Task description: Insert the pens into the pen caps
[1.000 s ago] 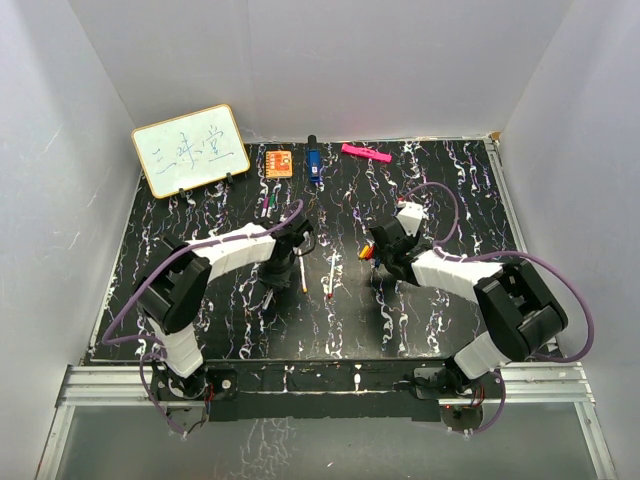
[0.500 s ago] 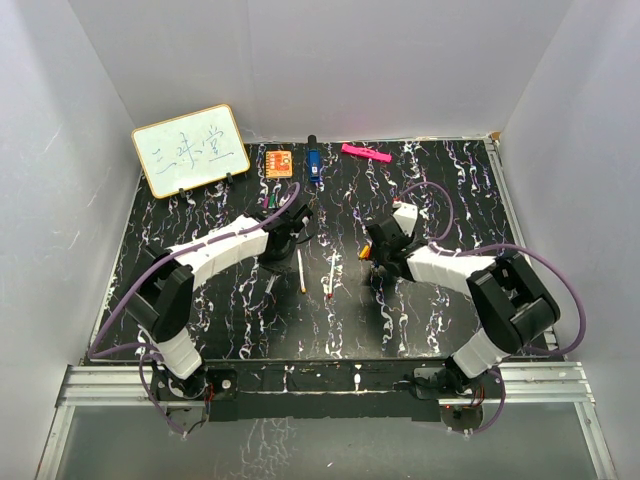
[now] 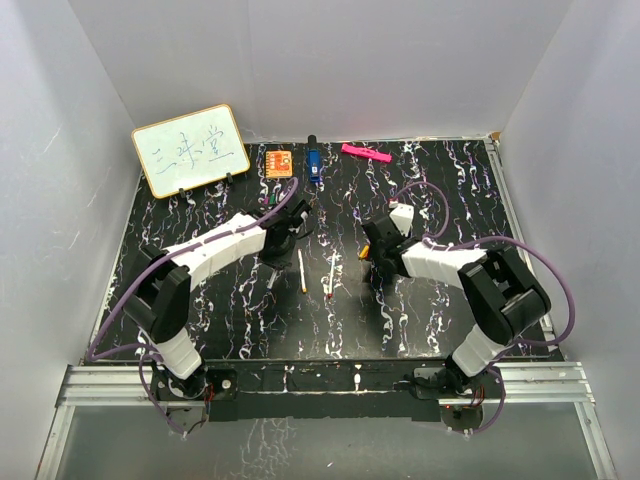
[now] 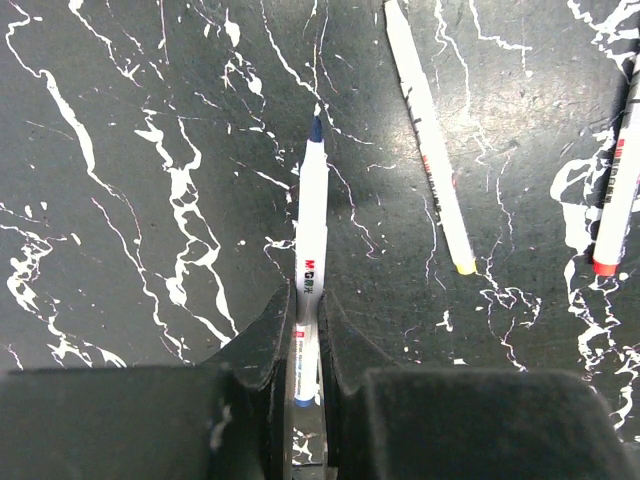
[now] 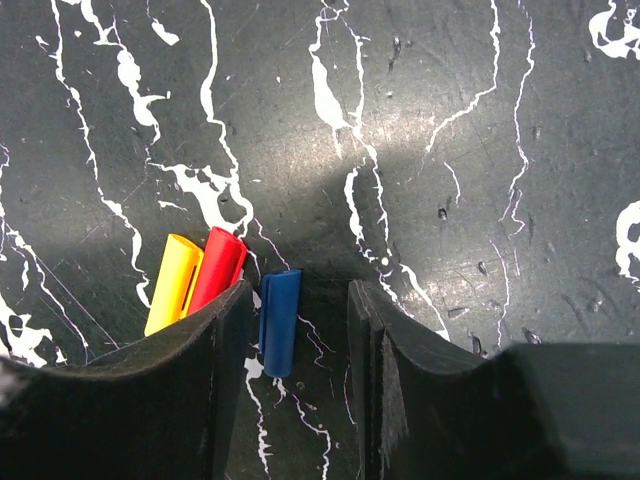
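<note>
My left gripper (image 4: 305, 300) is shut on a white pen with a dark blue tip (image 4: 310, 230), which points away just over the table. A pen with a yellow end (image 4: 430, 140) and one with a red end (image 4: 618, 200) lie to its right. In the top view these two pens (image 3: 301, 270) (image 3: 331, 275) lie between the arms. My right gripper (image 5: 300, 295) is open and low over the table, with a blue cap (image 5: 279, 320) lying between its fingers near the left one. A red cap (image 5: 217, 270) and a yellow cap (image 5: 172, 283) lie just outside that finger.
A small whiteboard (image 3: 190, 150) stands at the back left. An orange square block (image 3: 279, 162), a thick blue and black marker (image 3: 313, 162) and a flat pink bar (image 3: 365, 153) lie along the back edge. White walls close in three sides.
My left gripper has moved away from the arm bases toward the back of the table. My right gripper has shifted slightly left and back, over the caps.
</note>
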You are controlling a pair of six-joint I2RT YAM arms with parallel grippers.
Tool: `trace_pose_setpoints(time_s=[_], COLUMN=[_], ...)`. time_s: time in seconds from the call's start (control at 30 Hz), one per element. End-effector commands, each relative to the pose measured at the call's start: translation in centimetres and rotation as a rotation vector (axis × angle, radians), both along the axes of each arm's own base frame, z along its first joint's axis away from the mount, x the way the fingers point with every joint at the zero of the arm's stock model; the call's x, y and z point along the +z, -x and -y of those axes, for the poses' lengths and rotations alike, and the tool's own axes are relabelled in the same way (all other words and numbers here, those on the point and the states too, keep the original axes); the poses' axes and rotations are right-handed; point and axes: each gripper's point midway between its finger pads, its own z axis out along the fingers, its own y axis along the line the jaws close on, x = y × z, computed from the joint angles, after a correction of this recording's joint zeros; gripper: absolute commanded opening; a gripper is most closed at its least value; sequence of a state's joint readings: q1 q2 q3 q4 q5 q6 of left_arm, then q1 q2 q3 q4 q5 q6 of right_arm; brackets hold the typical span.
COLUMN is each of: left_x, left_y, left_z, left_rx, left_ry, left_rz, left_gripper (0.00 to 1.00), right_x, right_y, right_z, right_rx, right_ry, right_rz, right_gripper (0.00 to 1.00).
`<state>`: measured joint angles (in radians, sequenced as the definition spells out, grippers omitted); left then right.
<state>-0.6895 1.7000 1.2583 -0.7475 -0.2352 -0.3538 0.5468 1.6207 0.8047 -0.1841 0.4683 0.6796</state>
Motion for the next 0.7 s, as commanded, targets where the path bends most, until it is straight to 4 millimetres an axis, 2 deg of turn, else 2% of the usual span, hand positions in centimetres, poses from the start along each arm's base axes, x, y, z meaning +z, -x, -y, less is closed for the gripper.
trace_pose_setpoints(time_s=[0.0,0.2,0.67], left_x=[2.8,3.0,3.4], left_y=[-0.7,-1.0,-2.6], left_z=[0.6,1.1,2.2], left_rx=[-0.01,-0.013,-0.028], left_ry=[0.066,0.092,0.131], left_rz=[0.055,0.062,0.084], left_gripper=[0.0,0.0,0.0], right_x=[1.0,0.1,-2.6], right_y=[-1.2,-0.5,3.5], right_z=[-0.5,-0.3,1.6], right_rx=[-0.016,-0.021,-0.033], right_ry=[-0.016,0.016,0.187], right_rz=[0.026,-0.022,-0.164], right_gripper=[0.4,0.37,0.36])
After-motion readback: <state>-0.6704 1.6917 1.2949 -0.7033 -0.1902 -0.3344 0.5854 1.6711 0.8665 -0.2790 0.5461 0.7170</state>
